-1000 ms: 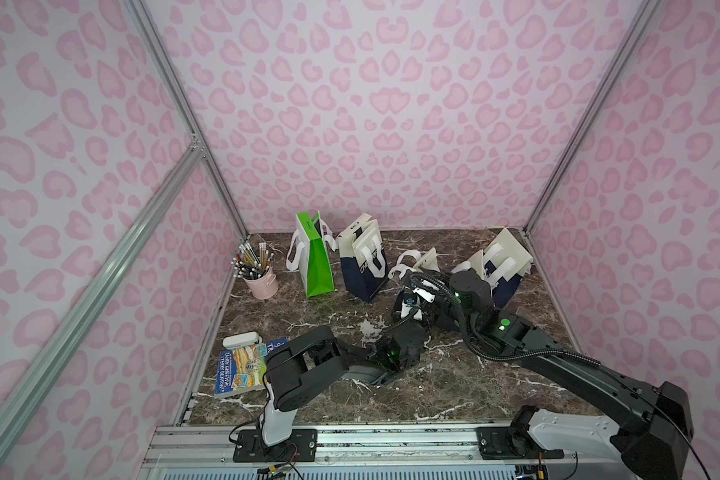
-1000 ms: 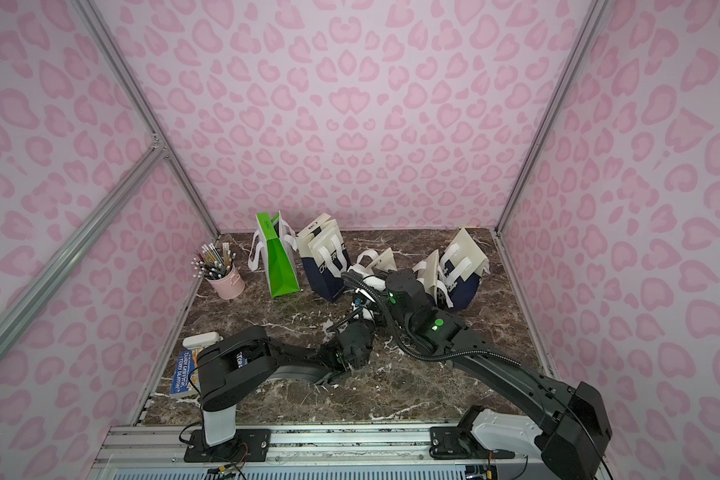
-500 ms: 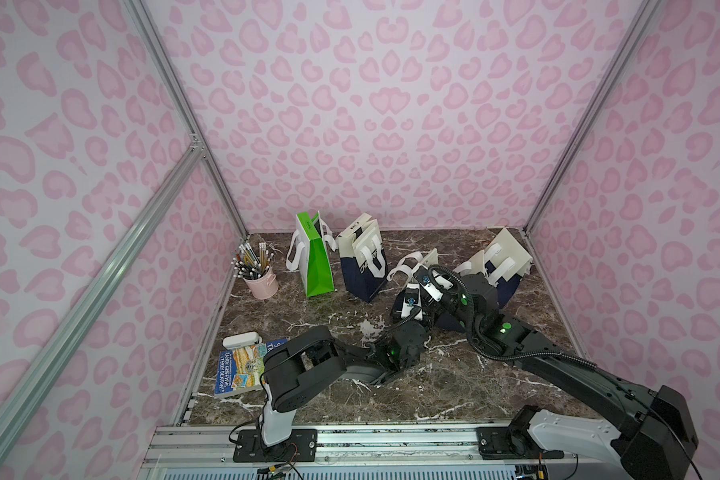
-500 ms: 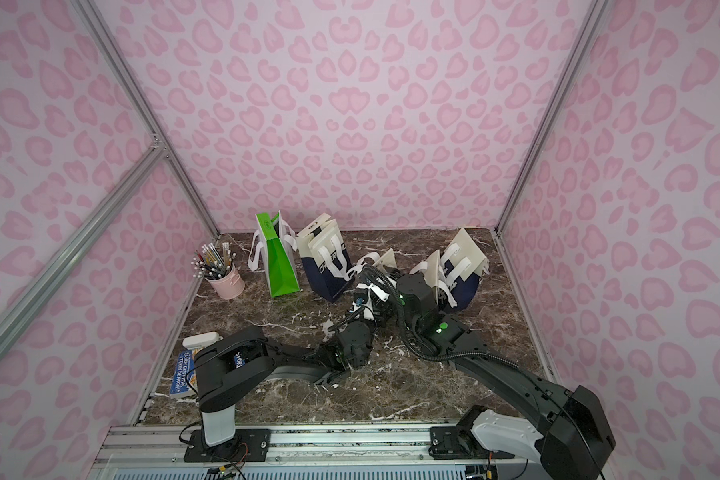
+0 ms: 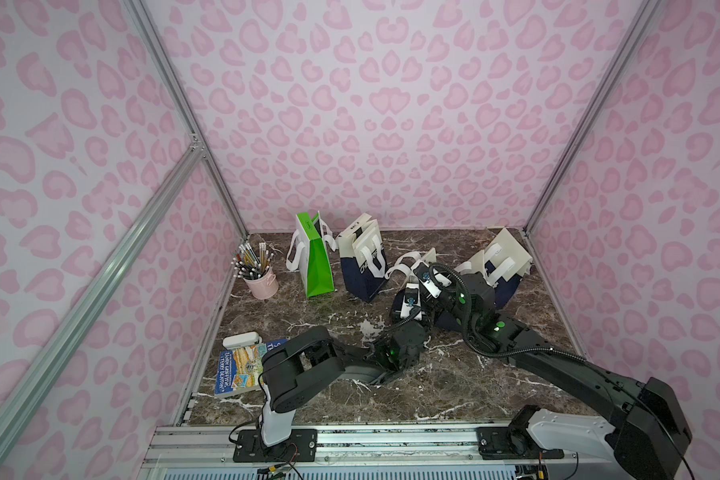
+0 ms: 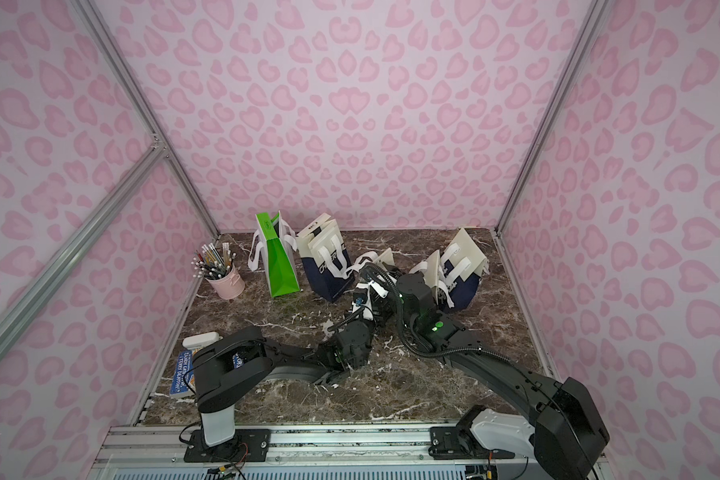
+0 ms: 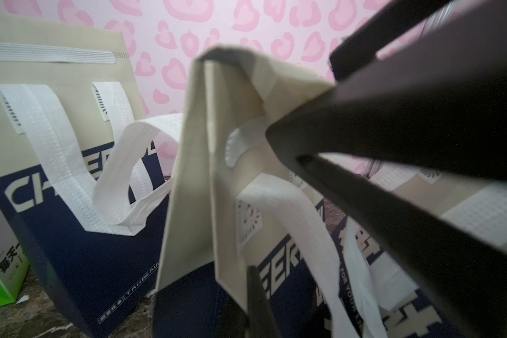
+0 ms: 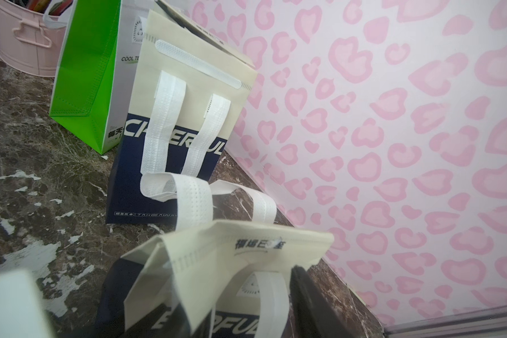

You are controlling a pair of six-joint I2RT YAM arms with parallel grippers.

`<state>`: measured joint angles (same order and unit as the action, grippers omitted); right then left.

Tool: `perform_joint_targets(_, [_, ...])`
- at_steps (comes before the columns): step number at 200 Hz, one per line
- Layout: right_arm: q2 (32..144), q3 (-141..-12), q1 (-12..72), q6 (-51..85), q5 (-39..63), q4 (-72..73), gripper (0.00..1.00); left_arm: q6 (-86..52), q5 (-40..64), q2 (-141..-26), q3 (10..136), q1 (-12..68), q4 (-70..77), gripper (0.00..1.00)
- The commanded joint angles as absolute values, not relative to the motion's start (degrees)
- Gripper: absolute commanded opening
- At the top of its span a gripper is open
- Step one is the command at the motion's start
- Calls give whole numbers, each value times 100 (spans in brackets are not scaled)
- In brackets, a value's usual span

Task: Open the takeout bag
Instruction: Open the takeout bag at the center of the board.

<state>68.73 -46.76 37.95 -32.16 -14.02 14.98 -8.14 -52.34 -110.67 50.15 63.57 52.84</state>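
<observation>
The takeout bag (image 5: pixel 427 257), cream above and navy below with white handles, stands mid-table between my two arms in both top views (image 6: pixel 387 261). My left gripper (image 5: pixel 410 299) (image 6: pixel 360 300) is shut on the bag's folded cream side edge (image 7: pixel 226 257), which the left wrist view shows pinched at the jaws (image 7: pixel 246 316). My right gripper (image 5: pixel 428 277) (image 6: pixel 376 277) is at the bag's top. In the right wrist view (image 8: pixel 243 319) its jaws stand apart around the cream wall (image 8: pixel 217 257), with a handle hanging loose between them. One dark finger (image 8: pixel 311 298) shows clearly; the bag's flap hides part of the other.
A second cream-and-navy bag (image 5: pixel 364 266) and a green bag (image 5: pixel 316 266) stand behind to the left, and a third cream-and-navy bag (image 5: pixel 504 262) leans at the back right. A pink pencil cup (image 5: pixel 260 282) and a book (image 5: pixel 242 368) sit along the left wall.
My right gripper has shifted slightly toward the back wall at the bag's top, and its jaws have spread wider. The left arm and its grip have stayed the same.
</observation>
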Motion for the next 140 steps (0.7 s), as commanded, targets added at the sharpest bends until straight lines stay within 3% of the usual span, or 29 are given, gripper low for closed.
perform_joint_targets(1, [6905, -4605, 3782, -3041, -1393, 2204, 46, -696, -5168, -11005, 4994, 6363, 5070, 5])
perform_joint_targets(107, [7242, -4474, 3756, -2988, -1208, 2941, 32, -476, -4951, -10732, 4713, 6363, 5326, 5])
perform_joint_targets(140, [7286, -4479, 3759, -2867, -1055, 2919, 32, -380, -4887, -10730, 4720, 6363, 5414, 5])
